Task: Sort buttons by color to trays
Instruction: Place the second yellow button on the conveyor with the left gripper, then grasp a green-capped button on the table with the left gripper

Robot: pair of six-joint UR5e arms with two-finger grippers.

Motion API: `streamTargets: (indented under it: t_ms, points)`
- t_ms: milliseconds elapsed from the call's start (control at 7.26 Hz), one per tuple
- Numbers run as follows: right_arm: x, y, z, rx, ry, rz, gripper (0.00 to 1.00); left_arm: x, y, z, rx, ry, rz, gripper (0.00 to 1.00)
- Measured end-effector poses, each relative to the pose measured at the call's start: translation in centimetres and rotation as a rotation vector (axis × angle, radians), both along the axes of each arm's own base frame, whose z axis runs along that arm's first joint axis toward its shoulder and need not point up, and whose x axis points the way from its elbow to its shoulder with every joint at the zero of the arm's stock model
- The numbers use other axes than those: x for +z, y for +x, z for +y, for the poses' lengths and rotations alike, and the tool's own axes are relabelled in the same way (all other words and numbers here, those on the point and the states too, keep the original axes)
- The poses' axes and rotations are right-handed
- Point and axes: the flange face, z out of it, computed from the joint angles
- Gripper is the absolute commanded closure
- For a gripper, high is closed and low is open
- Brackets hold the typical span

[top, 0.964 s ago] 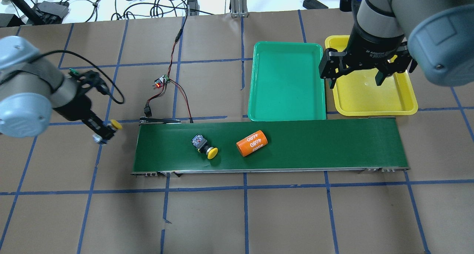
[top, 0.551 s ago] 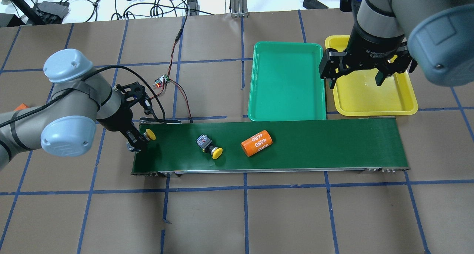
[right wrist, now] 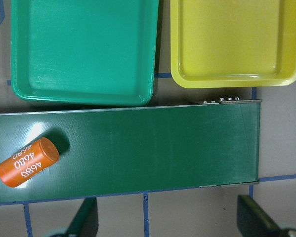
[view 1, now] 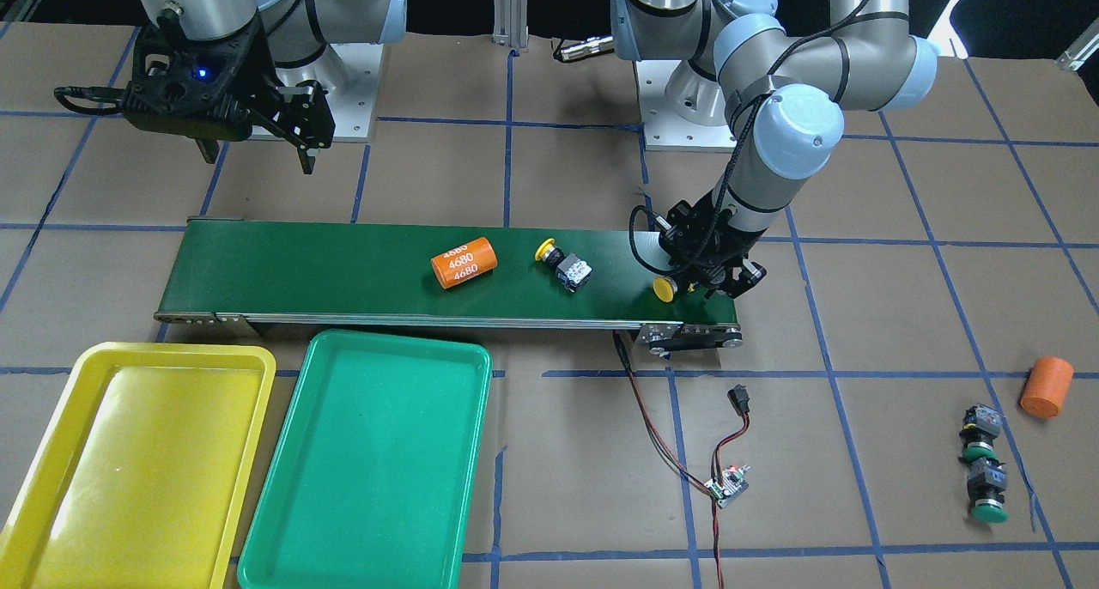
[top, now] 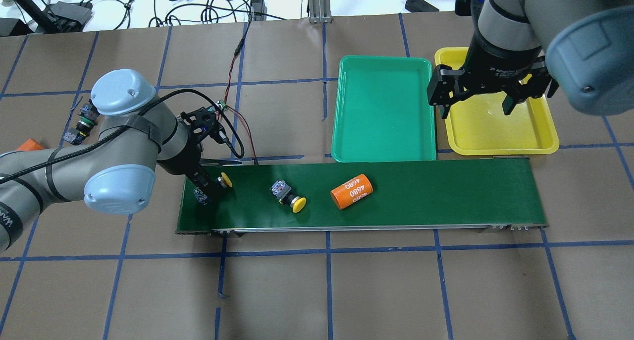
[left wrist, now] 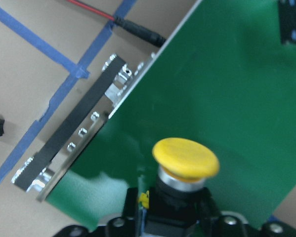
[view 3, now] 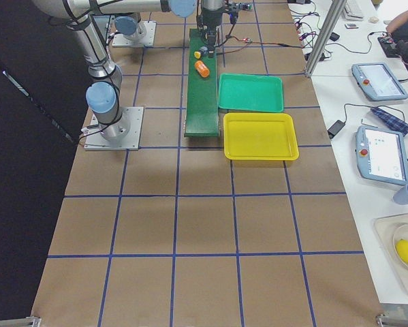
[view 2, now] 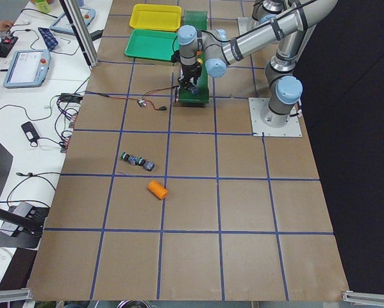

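Observation:
My left gripper [top: 210, 187] is letting go of a yellow-capped button [top: 226, 180], low over the left end of the dark green conveyor belt [top: 446, 191]. The left wrist view shows the cap [left wrist: 186, 158] just beyond my fingers. A second yellow button [top: 289, 197] lies on its side on the belt. Two green buttons [view 1: 983, 460] rest on the table far to my left. The green tray [top: 384, 107] and yellow tray [top: 495, 132] sit beyond the belt's right half. My right gripper [top: 475, 109] hangs open and holds nothing above the yellow tray's near-left part.
An orange cylinder marked 4680 [top: 351, 191] lies on the belt right of the loose button. Another orange cylinder [view 1: 1046, 387] sits near the green buttons. A small circuit board [top: 218, 107] with red-black wires lies behind the belt's left end.
My left arm has swung right, carrying the yellow button from beside the belt to over its left end. The loose button and the orange cylinder have drifted right on the belt. My right arm has stayed still.

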Motion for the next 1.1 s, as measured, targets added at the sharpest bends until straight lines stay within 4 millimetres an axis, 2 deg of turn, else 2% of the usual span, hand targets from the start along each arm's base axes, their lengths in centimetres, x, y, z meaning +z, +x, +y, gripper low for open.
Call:
streamTargets:
  t_ms: [138, 275, 551, 826, 964, 1102]
  points:
    - [0.0, 0.0, 0.0, 0.000, 0.000, 0.000, 0.00, 0.7, 2.0, -0.5, 0.058, -0.019, -0.001, 0.00]
    - [0.0, 0.0, 0.0, 0.000, 0.000, 0.000, 0.00, 1.1, 6.0, -1.4, 0.141, -0.029, 0.001, 0.00]
    - [0.0, 0.0, 0.0, 0.000, 0.000, 0.000, 0.00, 1.6, 17.2, -4.8, 0.340, -0.049, -0.007, 0.00]
    - [0.0, 0.0, 0.0, 0.000, 0.001, 0.000, 0.00, 2.5, 26.6, -11.2, 0.439, -0.097, -0.038, 0.00]
    - [0.0, 0.0, 0.0, 0.000, 0.001, 0.000, 0.00, 0.9, 30.9, -13.6, 0.481, -0.092, -0.040, 0.00]
    - [0.0, 0.0, 0.0, -0.001, 0.001, 0.000, 0.00, -1.5, 34.7, -14.5, 0.517, -0.071, -0.034, 0.00]
